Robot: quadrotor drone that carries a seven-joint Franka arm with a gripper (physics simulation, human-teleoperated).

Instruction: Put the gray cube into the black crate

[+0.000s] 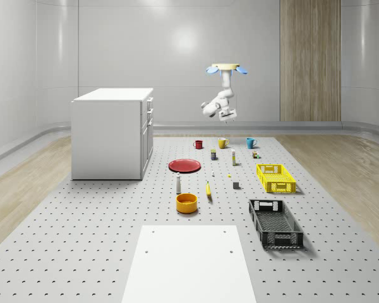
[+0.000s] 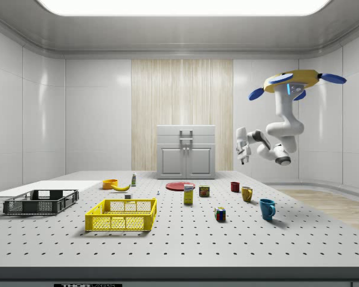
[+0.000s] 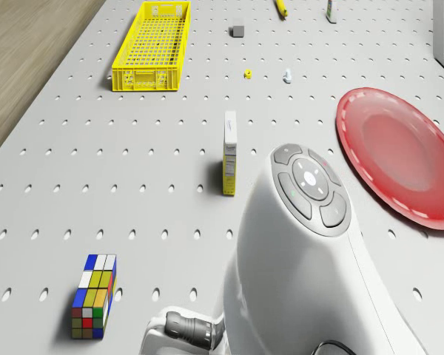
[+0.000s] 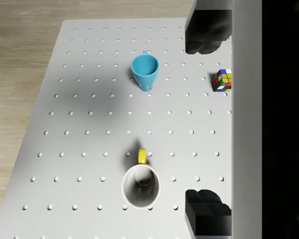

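1. While the drone hovers high over the far end of the pegboard table, above the row of mugs, the arm folds under it and the gripper hangs well clear of the surface.
2. Gripper fingers stand wide apart in the wrist view, holding nothing; bare pegboard between them, with the yellow mug and the blue mug below.
3. Gray cube sits mid-table, just beside the yellow crate on the side towards the table's middle, touching nothing.
4. Black crate lies near the table's right edge in the whole-scene view, nearer the camera than the yellow crate, open top.
5. Open pegboard between cube and black crate; banana and orange bowl lie towards the whole-scene view's left of it.
6. Red plate, tall box and puzzle cube lie under the drone's end.
7. White cabinet stands at the far left corner in the whole-scene view; white sheet covers the near edge.
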